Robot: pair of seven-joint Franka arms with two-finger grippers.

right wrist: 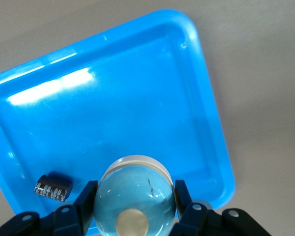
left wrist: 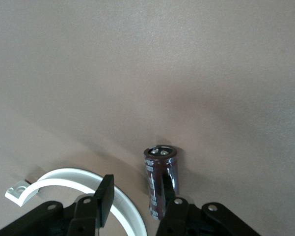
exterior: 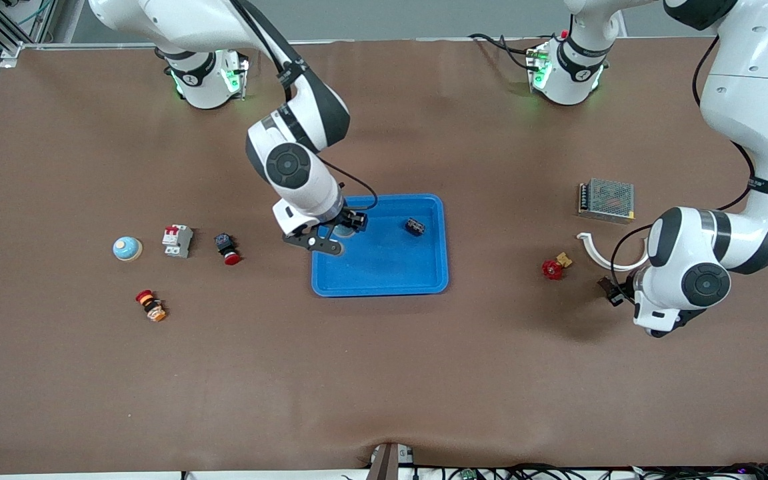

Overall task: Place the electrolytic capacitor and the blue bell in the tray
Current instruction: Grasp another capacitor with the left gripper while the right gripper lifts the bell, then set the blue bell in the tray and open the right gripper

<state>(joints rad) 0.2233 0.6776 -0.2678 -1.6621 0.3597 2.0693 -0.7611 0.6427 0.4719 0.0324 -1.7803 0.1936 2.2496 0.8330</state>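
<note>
Bell [right wrist: 136, 196] pinched by right end effector [right wrist: 135, 199] over tray [right wrist: 206, 113] edge; left unclear.

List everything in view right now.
shallow bright blue plastic tray: one, blue, table centre
small dark cylinder: one, black, lying in tray
light blue dome bell: two; one held over tray, one toward right arm's end
white circuit breaker, red-capped black push button, red-yellow button: one each, near the tabletop bell
dark brown electrolytic capacitor: one, upright beside white curved plastic bracket
metal mesh box, red valve handle: toward left arm's end
right gripper: shut on bell
left gripper: fingers open at capacitor
</note>
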